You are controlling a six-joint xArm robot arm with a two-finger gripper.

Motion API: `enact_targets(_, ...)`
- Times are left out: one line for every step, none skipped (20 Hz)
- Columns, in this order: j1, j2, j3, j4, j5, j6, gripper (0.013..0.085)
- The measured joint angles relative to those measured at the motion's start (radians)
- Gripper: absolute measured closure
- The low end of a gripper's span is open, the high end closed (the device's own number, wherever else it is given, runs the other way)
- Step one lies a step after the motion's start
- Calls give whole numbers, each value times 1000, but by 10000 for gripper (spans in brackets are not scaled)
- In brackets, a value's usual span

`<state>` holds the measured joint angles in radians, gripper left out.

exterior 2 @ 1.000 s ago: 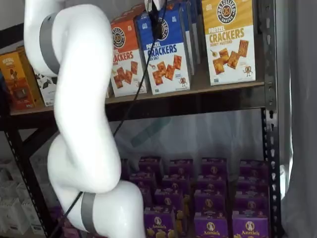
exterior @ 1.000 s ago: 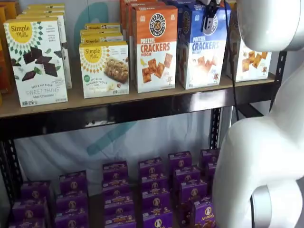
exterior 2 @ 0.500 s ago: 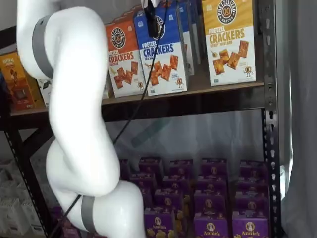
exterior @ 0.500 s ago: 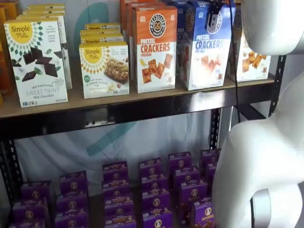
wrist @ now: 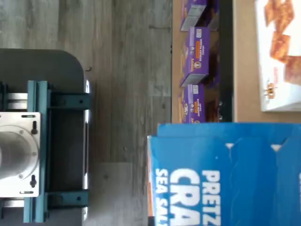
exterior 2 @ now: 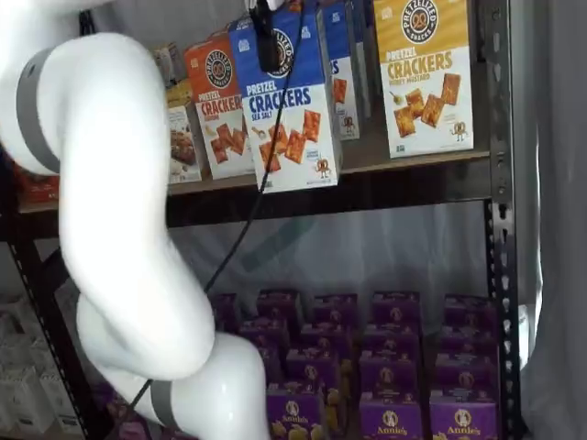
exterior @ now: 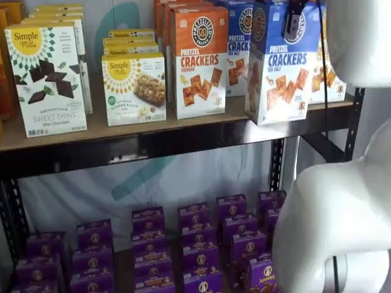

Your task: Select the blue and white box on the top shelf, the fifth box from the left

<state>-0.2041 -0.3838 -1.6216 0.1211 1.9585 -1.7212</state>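
Note:
The blue and white box [exterior: 284,67] reads "PRETZEL CRACKERS SEA SALT". It hangs upright in front of the top shelf [exterior: 153,143], its base past the black front rail. My gripper [exterior: 294,24] is shut on the box's top; one black finger lies on its front face. Both shelf views show this; in a shelf view the box [exterior 2: 286,101] sits forward of the shelf's rail [exterior 2: 404,183] with my gripper [exterior 2: 266,50] at its top. The wrist view shows the box's blue top [wrist: 225,174] close up.
An orange "CHEDDAR" box [exterior: 198,61] stands just left of the gap and another blue box [exterior: 239,49] behind it. A yellow-topped box [exterior 2: 426,73] stands to the right by a black upright [exterior 2: 500,183]. Purple boxes [exterior: 195,244] fill the lower level. My white arm [exterior 2: 119,229] stands before the shelves.
The blue and white box has come forward off the shelf row with my gripper and now hangs past the front rail. A second blue box shows behind where it stood.

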Motion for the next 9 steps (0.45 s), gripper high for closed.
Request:
enact_targets(-4, -20, 19, 0, 0, -4, 450)
enact_targets(-11, -44, 44, 4, -4, -9, 450)
enact_targets(-18, -65, 65, 9, -4, -14, 450)
enact_targets(-23, -78, 79, 11, 0, -18, 450)
enact_targets(-27, -91, 92, 12, 5, -21, 450)
enact_targets(-32, -105, 107, 14, 9, -26, 450)
enact_targets(-37, -115, 117, 17, 12, -29, 450)
enact_targets(-42, -124, 127, 19, 16, -33, 450)
enact_targets(-46, -133, 138, 19, 18, -37, 450)
